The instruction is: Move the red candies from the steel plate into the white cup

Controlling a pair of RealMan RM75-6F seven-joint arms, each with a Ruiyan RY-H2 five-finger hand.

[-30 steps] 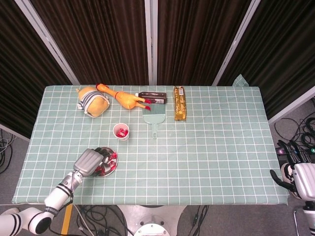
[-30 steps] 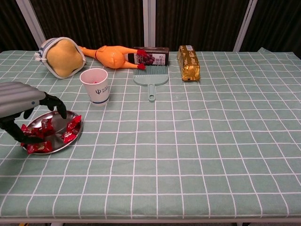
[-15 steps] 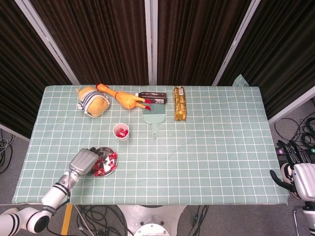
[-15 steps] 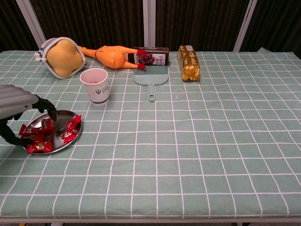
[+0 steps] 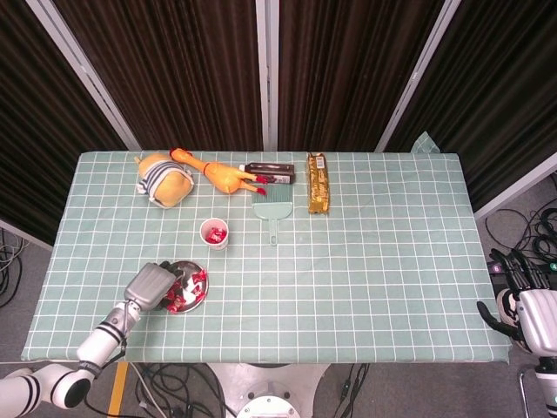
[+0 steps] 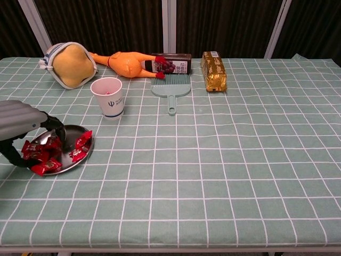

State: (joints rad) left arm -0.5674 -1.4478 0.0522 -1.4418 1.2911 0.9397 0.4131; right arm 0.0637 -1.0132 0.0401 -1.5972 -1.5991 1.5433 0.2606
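1. since a second ago the left hand (image 6: 21, 130) has slid a bit toward the near-left rim of the steel plate (image 6: 80, 160) and dropped lower, so its dark fingers (image 6: 56, 130) now curl down into the pile instead of hovering over the middle.
2. that hand is clawed over the red candies (image 6: 45, 154); fingertips are in among the wrappers, but honestly can't tell if it's actually got one pinched or is just touching them.
3. candies are on the plate under and just right of the hand, a couple (image 6: 81, 146) lying free on the side away from the fingers.
4. white cup (image 6: 108, 97) stands upright beyond the hand and a little to its right, near but apart from the plate. head view shows something red inside it (image 5: 218, 232).
5. further back from the hand: a round plush toy (image 6: 68, 65), a rubber chicken (image 6: 123, 63), a dark box (image 6: 171, 63), a small green brush (image 6: 171, 88) and a gold packet (image 6: 213, 71).
6. right hand (image 5: 522, 313) is way off past the far right table edge, holding nothing, fingers look loosely apart.
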